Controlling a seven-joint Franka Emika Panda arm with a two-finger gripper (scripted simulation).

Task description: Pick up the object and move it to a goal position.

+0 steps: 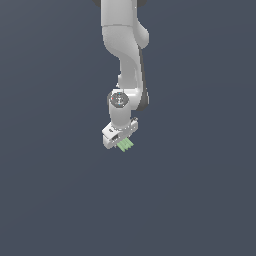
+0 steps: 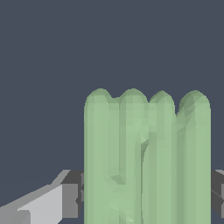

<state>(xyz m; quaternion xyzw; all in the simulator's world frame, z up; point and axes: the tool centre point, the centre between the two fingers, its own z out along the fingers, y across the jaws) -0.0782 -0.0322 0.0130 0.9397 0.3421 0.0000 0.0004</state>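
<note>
The object (image 1: pixel 125 144) is a small pale-green block of several rounded ridges joined side by side. In the exterior view it pokes out from under the white gripper (image 1: pixel 120 138), near the middle of the picture. The wrist view shows the object (image 2: pixel 146 157) large and close, between the two fingers. One dark finger pad (image 2: pixel 72 197) presses against one side of it and the other finger (image 2: pixel 217 192) against the opposite side. The gripper (image 2: pixel 146 199) is shut on the object. The gripper's white housing and the object hide its fingers in the exterior view.
A plain dark blue-grey surface (image 1: pixel 200 200) fills the background of both views. The white arm (image 1: pixel 122 60) comes down from the top of the exterior view.
</note>
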